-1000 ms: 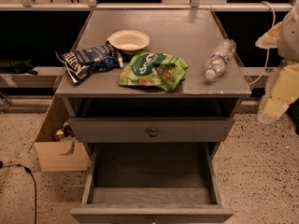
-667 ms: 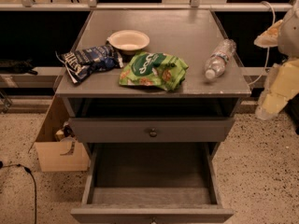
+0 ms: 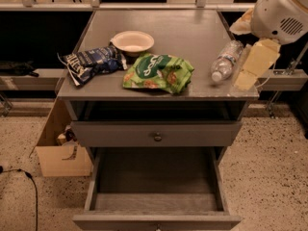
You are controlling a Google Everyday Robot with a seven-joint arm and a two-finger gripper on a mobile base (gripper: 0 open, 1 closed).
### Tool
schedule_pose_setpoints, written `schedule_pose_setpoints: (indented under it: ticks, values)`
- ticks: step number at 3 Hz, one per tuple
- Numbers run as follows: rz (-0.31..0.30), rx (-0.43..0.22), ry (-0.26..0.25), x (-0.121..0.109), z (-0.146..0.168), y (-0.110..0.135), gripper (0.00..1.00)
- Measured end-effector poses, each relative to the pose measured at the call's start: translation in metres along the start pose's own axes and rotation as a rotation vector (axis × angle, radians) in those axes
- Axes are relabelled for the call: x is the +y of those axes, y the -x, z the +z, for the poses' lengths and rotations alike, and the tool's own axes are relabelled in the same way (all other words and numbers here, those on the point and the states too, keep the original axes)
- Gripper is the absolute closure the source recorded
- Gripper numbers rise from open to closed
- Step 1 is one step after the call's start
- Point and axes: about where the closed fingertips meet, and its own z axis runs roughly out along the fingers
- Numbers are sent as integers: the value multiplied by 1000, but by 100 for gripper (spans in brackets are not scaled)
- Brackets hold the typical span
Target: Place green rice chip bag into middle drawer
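The green rice chip bag (image 3: 159, 72) lies crinkled on the grey cabinet top (image 3: 183, 28), near its front edge and a little left of centre. The middle drawer (image 3: 156, 177) stands pulled open low at the front, with its bare grey floor and side walls showing and nothing in it. My gripper (image 3: 255, 65), a cream-coloured piece below the white round arm housing (image 3: 281, 11), hangs over the right front corner of the top. It is to the right of the bag, apart from it, and holds nothing that shows.
A dark blue chip bag (image 3: 91, 61) and a white bowl (image 3: 132, 41) lie left of the green bag. A clear water bottle (image 3: 225, 60) lies between bag and gripper. A shut drawer with a round knob (image 3: 156, 134) sits above the open one. A cardboard box (image 3: 60, 158) stands on the floor at the left.
My arm and gripper have moved left, from beside the cabinet's right edge to over its right front corner. The bag, bottle and drawers have not moved.
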Motion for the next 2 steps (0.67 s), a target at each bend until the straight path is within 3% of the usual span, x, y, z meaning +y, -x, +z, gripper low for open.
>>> schedule_pose_setpoints:
  ticks: [1,2]
  values:
    - [-64,-12,15,-17,26,41,0]
    - [-51,-7,-7,-34,58,76,0]
